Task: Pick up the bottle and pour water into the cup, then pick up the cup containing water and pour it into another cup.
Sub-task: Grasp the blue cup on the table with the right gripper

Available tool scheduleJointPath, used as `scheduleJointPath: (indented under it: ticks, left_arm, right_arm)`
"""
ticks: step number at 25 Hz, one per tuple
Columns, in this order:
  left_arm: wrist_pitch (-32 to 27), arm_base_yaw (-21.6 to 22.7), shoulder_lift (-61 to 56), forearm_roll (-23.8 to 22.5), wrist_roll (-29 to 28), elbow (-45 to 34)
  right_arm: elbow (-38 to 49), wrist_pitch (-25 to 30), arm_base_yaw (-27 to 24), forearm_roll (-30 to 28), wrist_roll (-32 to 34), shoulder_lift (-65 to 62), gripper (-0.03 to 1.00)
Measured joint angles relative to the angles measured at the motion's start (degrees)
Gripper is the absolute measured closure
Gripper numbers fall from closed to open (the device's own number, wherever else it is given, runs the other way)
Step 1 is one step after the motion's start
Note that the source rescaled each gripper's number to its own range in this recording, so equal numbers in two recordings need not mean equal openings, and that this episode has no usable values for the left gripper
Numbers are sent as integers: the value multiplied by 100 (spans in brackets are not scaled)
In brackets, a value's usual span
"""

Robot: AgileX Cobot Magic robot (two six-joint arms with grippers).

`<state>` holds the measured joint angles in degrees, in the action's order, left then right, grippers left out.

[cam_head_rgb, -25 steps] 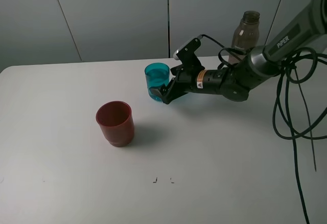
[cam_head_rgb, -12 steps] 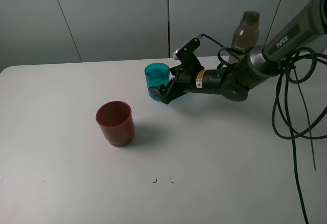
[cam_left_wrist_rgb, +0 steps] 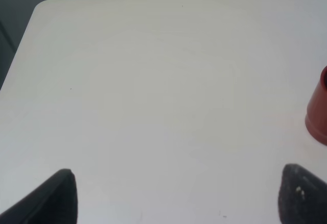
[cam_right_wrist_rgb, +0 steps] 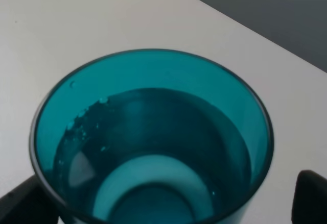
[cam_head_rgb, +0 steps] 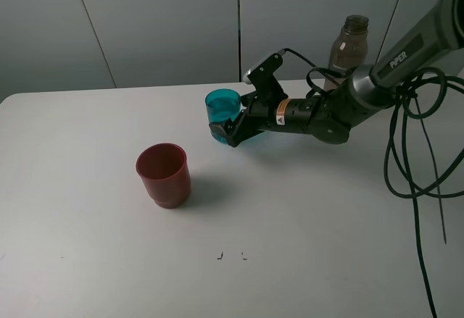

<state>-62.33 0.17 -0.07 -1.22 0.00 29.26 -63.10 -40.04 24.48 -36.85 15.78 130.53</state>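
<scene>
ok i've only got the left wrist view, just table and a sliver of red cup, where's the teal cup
observer: in the high view the teal cup is behind the red cup and to its right, between the right gripper's open fingers
operator: water in it yet
observer: yes, the right wrist view shows water inside
operator: bottle?
observer: the bottle stands upright behind the right arm
</scene>
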Motion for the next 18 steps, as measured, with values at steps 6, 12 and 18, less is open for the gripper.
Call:
scheduleJointPath:
  ticks: [6, 12, 18]
  left_arm:
    - [0, 0, 0, 0, 0, 0]
    - [0, 0, 0, 0, 0, 0]
    - [0, 0, 0, 0, 0, 0]
  right_arm:
    - [0, -43, 0, 0, 0, 0, -3]
    - [-174, -128, 13, 0, -11, 168, -3]
    - [-328, -141, 26, 22, -22, 217, -3]
